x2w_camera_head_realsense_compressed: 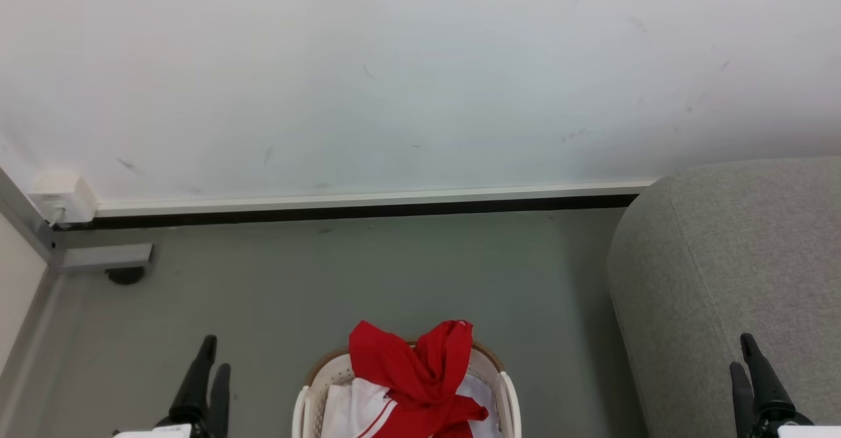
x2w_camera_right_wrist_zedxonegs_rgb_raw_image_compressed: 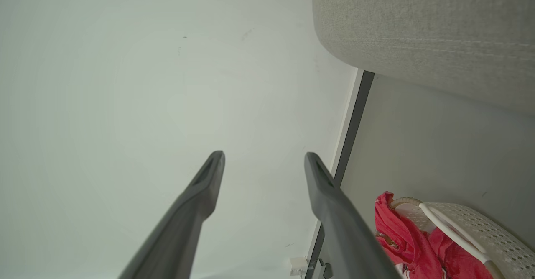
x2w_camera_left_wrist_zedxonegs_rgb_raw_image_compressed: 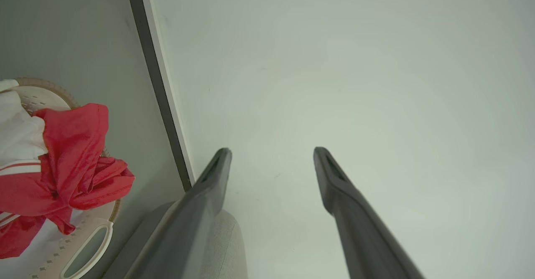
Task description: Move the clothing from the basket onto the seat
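The head camera looks forward and down at the wall [x2w_camera_head_realsense_compressed: 394,77], with the basket [x2w_camera_head_realsense_compressed: 320,385] at 6 o'clock and the seat [x2w_camera_head_realsense_compressed: 729,274] at 4 o'clock. The left wrist camera sights along the left gripper [x2w_camera_left_wrist_zedxonegs_rgb_raw_image_compressed: 271,151] at the same wall, rolled, with the basket [x2w_camera_left_wrist_zedxonegs_rgb_raw_image_compressed: 39,99] close at 8 o'clock. The right wrist camera, sighting along the right gripper [x2w_camera_right_wrist_zedxonegs_rgb_raw_image_compressed: 264,155], has the basket at 5 o'clock and the seat near at 1 o'clock. All three share wall, basket and seat.

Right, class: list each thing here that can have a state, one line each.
Left hand: open, empty.
Right hand: open, empty.
Clothing: heaped in the basket, draped over its rim.
Basket: upright, holding clothing.
Seat: no clothing on the visible part.
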Available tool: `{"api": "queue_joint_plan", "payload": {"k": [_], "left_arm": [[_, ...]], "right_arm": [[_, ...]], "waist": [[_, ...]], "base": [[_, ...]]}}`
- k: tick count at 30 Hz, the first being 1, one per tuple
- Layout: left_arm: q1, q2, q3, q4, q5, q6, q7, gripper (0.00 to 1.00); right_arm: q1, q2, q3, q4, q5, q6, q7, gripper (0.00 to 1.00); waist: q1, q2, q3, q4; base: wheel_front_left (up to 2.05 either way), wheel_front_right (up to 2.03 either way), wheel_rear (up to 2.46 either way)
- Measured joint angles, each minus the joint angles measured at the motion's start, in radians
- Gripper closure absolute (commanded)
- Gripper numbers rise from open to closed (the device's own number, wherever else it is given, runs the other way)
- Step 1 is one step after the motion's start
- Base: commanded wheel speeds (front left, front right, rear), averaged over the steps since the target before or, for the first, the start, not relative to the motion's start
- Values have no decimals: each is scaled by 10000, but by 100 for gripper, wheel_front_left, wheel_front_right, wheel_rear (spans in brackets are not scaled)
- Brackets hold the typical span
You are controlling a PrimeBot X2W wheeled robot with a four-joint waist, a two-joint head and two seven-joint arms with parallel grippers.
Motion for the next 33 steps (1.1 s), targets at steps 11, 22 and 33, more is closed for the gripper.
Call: {"api": "queue_joint_plan", "payload": {"k": [11, 22, 33], "left_arm": [[-6, 0, -209, -25, 840, 0, -485, 0], [-12, 2, -391, -299, 2846, 98, -959, 0], [4, 6, -652, -537, 4617, 234, -1361, 0]], "right_arm": [[44, -10, 165, -391, -1785, 0, -493, 0], [185, -111, 539, -796, -4381, 0, -940, 0], [235, -194, 779, -1051, -6238, 0, -1365, 0]], "waist": [[0, 0, 18, 35], [0, 0, 26, 86], [0, 0, 27, 138]], "base": [[0, 0, 0], [0, 0, 0], [0, 0, 0]]}}
